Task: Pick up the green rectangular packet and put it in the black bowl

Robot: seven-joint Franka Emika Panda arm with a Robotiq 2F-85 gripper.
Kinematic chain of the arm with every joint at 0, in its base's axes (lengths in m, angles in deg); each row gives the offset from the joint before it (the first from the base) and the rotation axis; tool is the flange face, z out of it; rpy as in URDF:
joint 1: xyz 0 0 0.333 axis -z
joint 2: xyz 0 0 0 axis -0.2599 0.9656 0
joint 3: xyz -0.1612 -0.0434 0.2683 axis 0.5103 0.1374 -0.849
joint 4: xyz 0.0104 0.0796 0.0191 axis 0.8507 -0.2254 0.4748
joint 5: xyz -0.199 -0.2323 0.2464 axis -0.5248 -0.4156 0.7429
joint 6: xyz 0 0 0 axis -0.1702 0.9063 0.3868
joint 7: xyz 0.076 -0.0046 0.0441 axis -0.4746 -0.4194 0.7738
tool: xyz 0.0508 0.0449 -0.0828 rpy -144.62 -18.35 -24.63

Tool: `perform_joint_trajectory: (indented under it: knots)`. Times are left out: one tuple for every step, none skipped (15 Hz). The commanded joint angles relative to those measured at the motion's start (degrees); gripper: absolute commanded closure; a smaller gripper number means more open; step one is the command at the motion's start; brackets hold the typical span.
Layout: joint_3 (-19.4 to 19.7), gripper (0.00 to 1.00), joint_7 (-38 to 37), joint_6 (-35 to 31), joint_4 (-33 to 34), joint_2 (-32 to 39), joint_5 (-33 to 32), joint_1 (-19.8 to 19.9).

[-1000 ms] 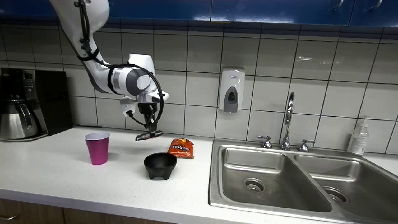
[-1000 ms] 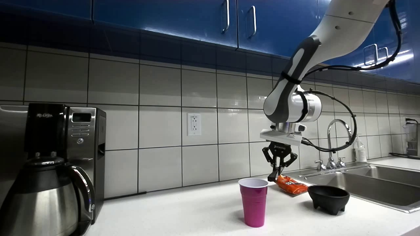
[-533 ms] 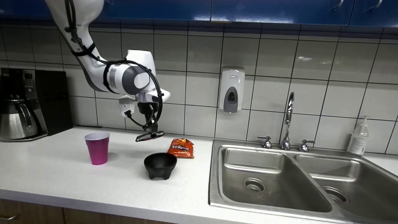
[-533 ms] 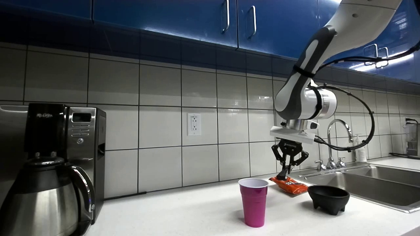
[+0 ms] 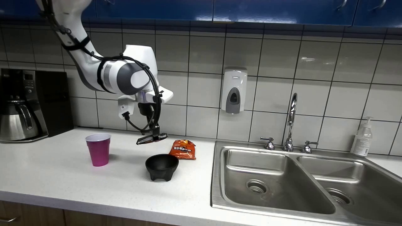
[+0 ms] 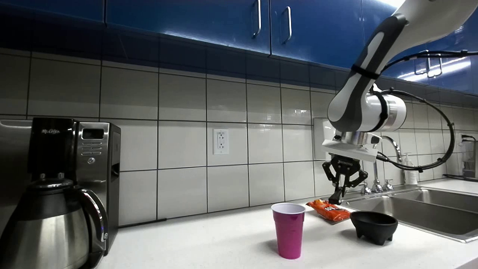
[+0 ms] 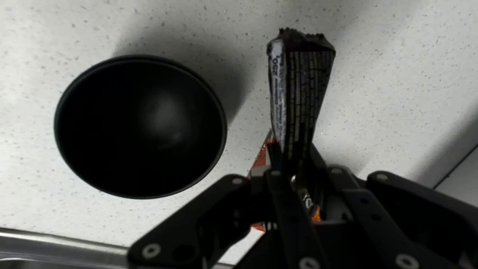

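Observation:
The packet looks very dark, with small pale print, in the wrist view [image 7: 304,89]. My gripper [image 7: 297,158] is shut on one end of it, and the rest sticks out past the fingertips. In an exterior view the packet [image 5: 146,139] hangs nearly level above the counter, under the gripper [image 5: 155,133]. In an exterior view the gripper [image 6: 338,194] shows above the snack packet, with the held packet seen end-on and dark. The black bowl [image 5: 161,168] stands upright on the counter, lower and nearer that camera. It also shows in the wrist view [image 7: 138,130], left of the held packet, apart from it.
An orange-red snack packet [image 5: 183,150] lies behind the bowl, partly under the gripper in the wrist view [image 7: 260,158]. A magenta cup [image 5: 100,152] stands on the counter [image 5: 78,185]. A steel sink [image 5: 216,182], a tiled wall [image 5: 204,88] and a coffee maker [image 5: 53,103] surround it.
The arm and gripper have moved with the held packet, clearly to the right in an exterior view and only slightly in another. The bowl, cup and snack packet have not moved.

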Motion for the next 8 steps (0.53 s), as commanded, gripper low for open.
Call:
perform_joint_trajectory:
  knots:
    - [-0.8,0.96,1.6,-1.1,-4.9,-5.0,-0.3,2.6]
    - [-0.9,0.96,1.5,-1.1,-5.8,-5.7,-0.2,3.1]
    - [-0.9,0.96,1.5,-1.2,-6.7,-6.4,-0.3,3.6]
    - [-0.9,0.96,1.5,-1.4,-7.8,-7.2,-0.3,4.2]
    - [-0.9,0.96,1.6,-1.4,-8.4,-7.7,-0.2,4.7]
    - [-0.8,0.96,1.6,-1.5,-9.4,-8.3,-0.1,5.3]
    - [-0.9,0.96,1.8,-1.5,-10.2,-8.8,0.1,5.7]
    - [-0.9,0.96,1.8,-1.5,-10.8,-9.3,0.2,6.2]
